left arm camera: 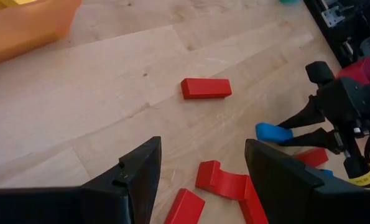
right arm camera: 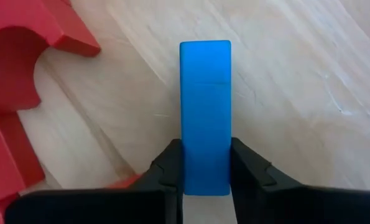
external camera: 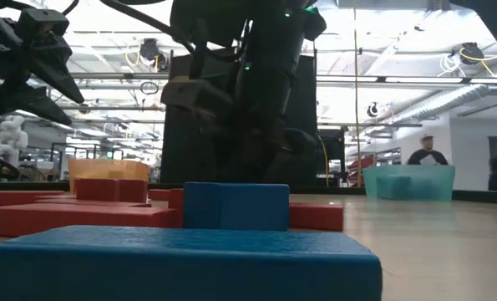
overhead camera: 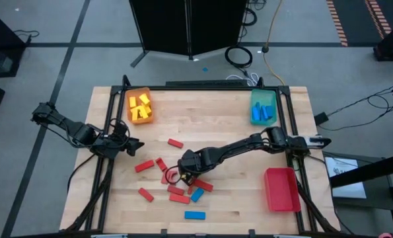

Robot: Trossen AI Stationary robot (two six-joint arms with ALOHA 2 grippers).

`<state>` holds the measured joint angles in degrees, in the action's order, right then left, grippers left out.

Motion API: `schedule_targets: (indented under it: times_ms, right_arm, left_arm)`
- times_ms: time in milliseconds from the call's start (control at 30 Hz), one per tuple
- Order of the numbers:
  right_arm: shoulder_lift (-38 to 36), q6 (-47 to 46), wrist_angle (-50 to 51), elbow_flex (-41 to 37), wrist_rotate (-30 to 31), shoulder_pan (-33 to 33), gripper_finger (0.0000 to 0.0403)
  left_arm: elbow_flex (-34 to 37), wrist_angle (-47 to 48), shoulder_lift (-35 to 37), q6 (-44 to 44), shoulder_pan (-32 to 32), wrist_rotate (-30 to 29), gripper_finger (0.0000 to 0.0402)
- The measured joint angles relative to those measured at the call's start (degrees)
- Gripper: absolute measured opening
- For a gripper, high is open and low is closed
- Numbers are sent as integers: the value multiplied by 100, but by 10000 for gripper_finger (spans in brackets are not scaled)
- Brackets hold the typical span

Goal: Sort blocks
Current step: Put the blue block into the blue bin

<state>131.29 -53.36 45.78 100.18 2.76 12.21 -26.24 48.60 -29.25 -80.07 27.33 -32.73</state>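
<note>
In the right wrist view, my right gripper (overhead camera: pixel 183 173) partly hides the blue block (right arm camera: pixel 204 112) it pinches; my own fingers cover that block's near end, and the red arch piece (right arm camera: pixel 23 56) is cut off at the edge

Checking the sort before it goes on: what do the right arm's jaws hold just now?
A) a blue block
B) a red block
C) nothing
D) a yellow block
A: in the right wrist view the right gripper has its jaws pressed on both sides of a blue block.
</note>
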Motion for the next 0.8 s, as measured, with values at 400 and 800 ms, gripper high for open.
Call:
schedule_targets:
  times_ms: [400, 800]
  right_arm:
    - [-999, 364, 1718, -40, 387, -151, 59]
    - [-2092, 973, 3955, -482, 1337, -989, 59]
  left_arm:
    - [0, 10, -1, 0, 0, 0, 228]
    - [0, -14, -1, -46, 2, 29, 228]
